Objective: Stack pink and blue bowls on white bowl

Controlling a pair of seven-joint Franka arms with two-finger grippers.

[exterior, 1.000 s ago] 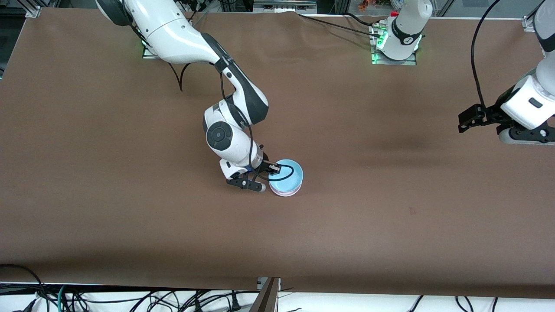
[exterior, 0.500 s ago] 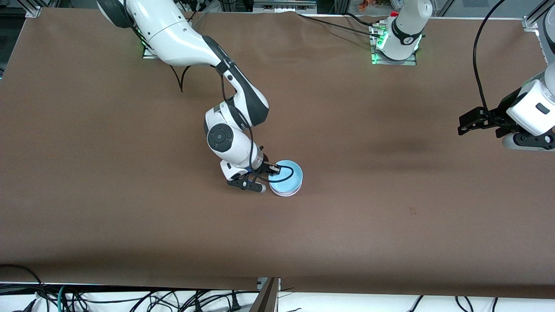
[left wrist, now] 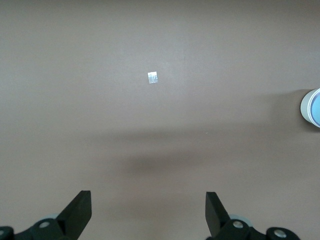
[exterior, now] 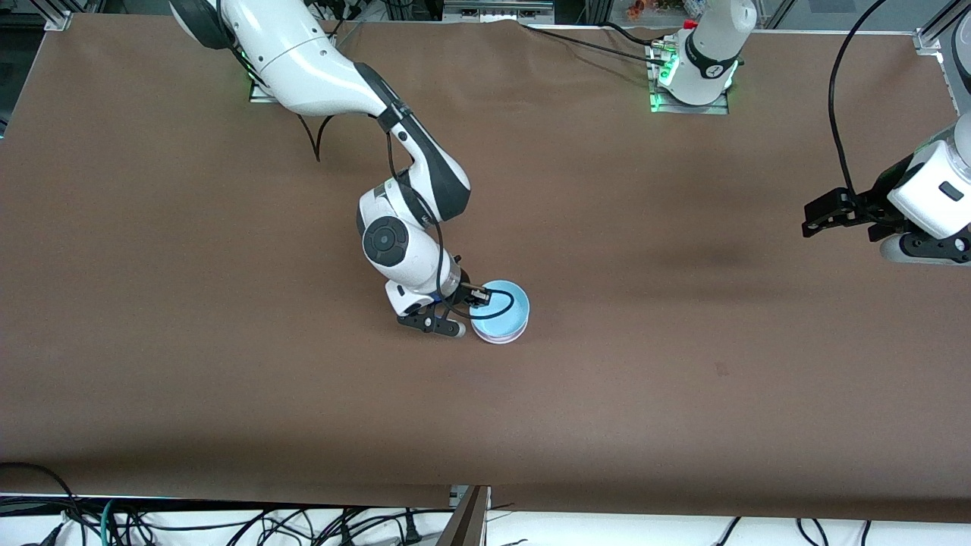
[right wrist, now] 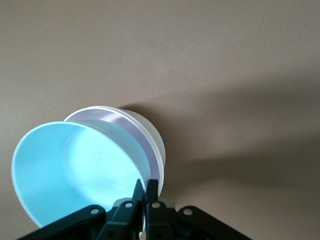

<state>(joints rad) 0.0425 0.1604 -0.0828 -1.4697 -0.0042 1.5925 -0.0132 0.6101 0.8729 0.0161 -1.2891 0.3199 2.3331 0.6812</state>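
Note:
The light blue bowl (exterior: 502, 305) sits uppermost in a stack in the middle of the table. In the right wrist view the blue bowl (right wrist: 75, 170) rests, somewhat askew, inside the pink bowl (right wrist: 136, 134), which sits in the white bowl (right wrist: 156, 140). My right gripper (exterior: 472, 296) is shut on the blue bowl's rim, one finger inside and one outside (right wrist: 145, 189). My left gripper (exterior: 809, 216) waits open and empty over the table's left-arm end, its fingers wide apart (left wrist: 148, 210).
A small white square mark (left wrist: 153, 77) lies on the brown table cover under the left wrist. The stack shows at the edge of the left wrist view (left wrist: 312, 107). Cables hang beside the table's near edge (exterior: 227, 523).
The left arm's wrist has shifted slightly toward the table's end. The right gripper and the stacked bowls have stayed in place.

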